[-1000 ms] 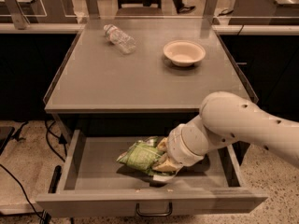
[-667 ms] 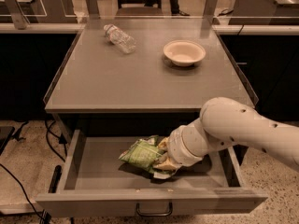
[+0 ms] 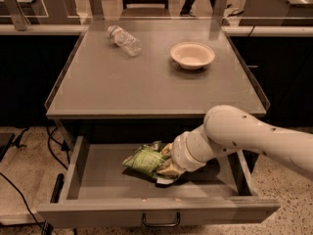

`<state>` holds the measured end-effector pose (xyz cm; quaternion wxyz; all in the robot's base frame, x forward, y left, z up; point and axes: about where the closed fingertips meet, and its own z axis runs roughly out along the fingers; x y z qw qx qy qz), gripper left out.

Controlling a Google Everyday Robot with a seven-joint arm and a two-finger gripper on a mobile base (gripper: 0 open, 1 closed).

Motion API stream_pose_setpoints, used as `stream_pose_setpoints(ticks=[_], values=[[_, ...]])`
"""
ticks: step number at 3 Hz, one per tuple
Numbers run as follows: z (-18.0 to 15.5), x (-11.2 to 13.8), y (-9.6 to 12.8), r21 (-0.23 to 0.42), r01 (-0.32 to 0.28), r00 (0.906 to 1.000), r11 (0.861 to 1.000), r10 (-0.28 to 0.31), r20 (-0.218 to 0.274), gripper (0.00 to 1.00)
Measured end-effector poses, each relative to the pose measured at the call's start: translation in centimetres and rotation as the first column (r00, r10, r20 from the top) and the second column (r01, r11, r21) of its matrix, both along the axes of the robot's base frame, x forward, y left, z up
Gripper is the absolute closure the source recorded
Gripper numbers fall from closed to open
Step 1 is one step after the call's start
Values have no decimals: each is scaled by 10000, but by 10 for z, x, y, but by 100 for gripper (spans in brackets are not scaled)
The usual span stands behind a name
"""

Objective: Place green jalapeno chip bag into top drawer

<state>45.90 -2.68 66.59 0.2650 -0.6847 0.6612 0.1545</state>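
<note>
The green jalapeno chip bag [image 3: 145, 159] lies crumpled inside the open top drawer [image 3: 98, 180], near its middle. The drawer is pulled out under the table, and its front panel with a small dark bar handle [image 3: 161, 223] faces me. My white arm reaches in from the right. My gripper [image 3: 168, 169] is down in the drawer against the bag's right edge, and its tip is partly hidden behind the wrist and the bag.
On the grey tabletop [image 3: 146, 87] a clear plastic bottle [image 3: 125, 40] lies at the back left and a cream bowl [image 3: 192, 55] stands at the back right. Cables [image 3: 29, 199] lie on the floor to the left. Glass partitions stand behind the table.
My arm has sunk slightly and shifted a little to the left. The bag stays in about the same place in the drawer.
</note>
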Motion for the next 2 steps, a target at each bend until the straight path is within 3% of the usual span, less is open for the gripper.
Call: stream_pose_setpoints(ticks=[2], values=[[-27, 28, 16, 185, -289, 9996, 9994, 289, -11, 100]])
